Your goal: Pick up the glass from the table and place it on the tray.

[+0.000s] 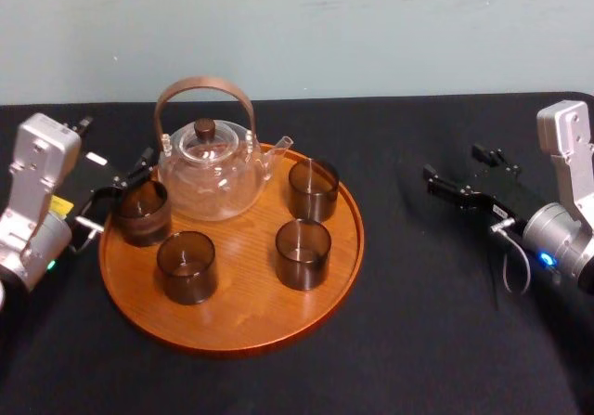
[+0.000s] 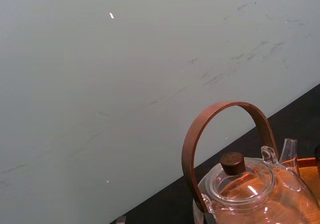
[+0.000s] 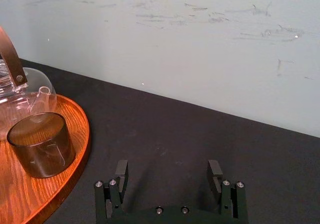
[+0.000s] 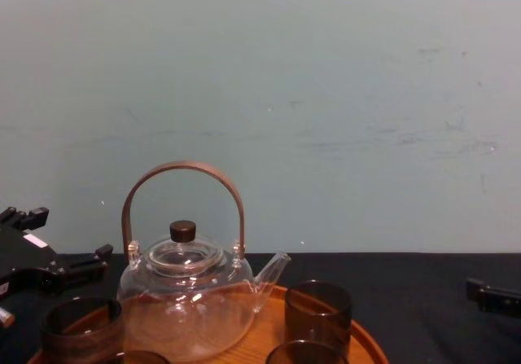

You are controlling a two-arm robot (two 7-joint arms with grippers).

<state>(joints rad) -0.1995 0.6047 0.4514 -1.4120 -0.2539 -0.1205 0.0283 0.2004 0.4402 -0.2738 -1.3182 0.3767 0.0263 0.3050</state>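
The glass [image 1: 141,213] sits at the tray's [image 1: 243,296] left rim just beside your left gripper [image 1: 119,194], which is open and empty, while the right gripper [image 3: 168,168] idles spread wide, well right of the tray.

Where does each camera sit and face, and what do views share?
Head: high, looking down on the tray; left claw by a glass, right claw over table.
Chest: low, looking across at the teapot; left claw at edge.
Left wrist: beside the teapot, facing the wall.
Right wrist: facing the wall; its open claw.
All share the teapot.
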